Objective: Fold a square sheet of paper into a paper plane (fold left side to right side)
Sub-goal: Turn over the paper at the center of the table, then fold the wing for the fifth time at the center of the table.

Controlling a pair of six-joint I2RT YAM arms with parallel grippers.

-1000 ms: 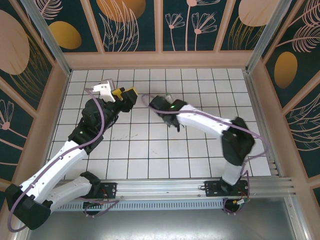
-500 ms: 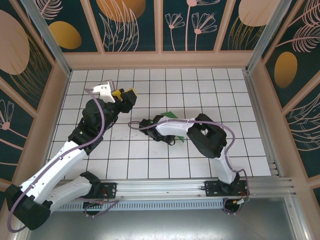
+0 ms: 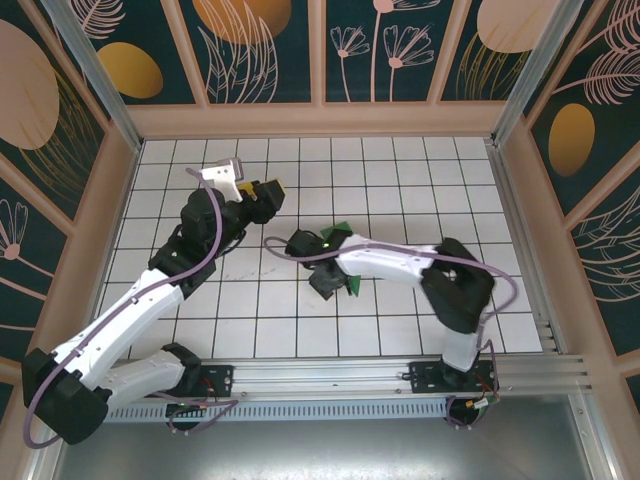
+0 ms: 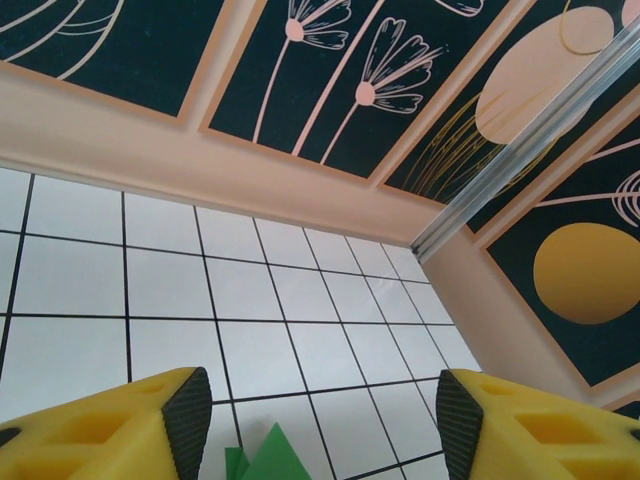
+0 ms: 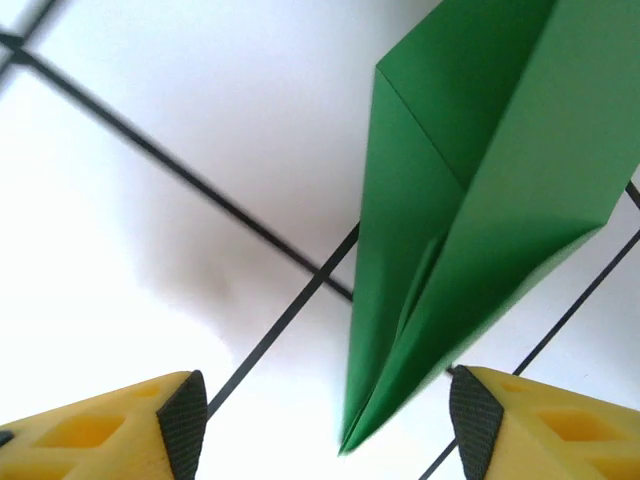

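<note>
Bright-green paper plane (image 5: 480, 200), a slim, matte, sharply creased folded wedge, lies on the white tiled worktop (image 5: 150, 200). Its pointed tip sits between the spread jaws of the right tool (image 5: 325, 425), which is released. The left tool (image 4: 315, 425) hovers apart from it, likewise released and grasping nothing.
</note>
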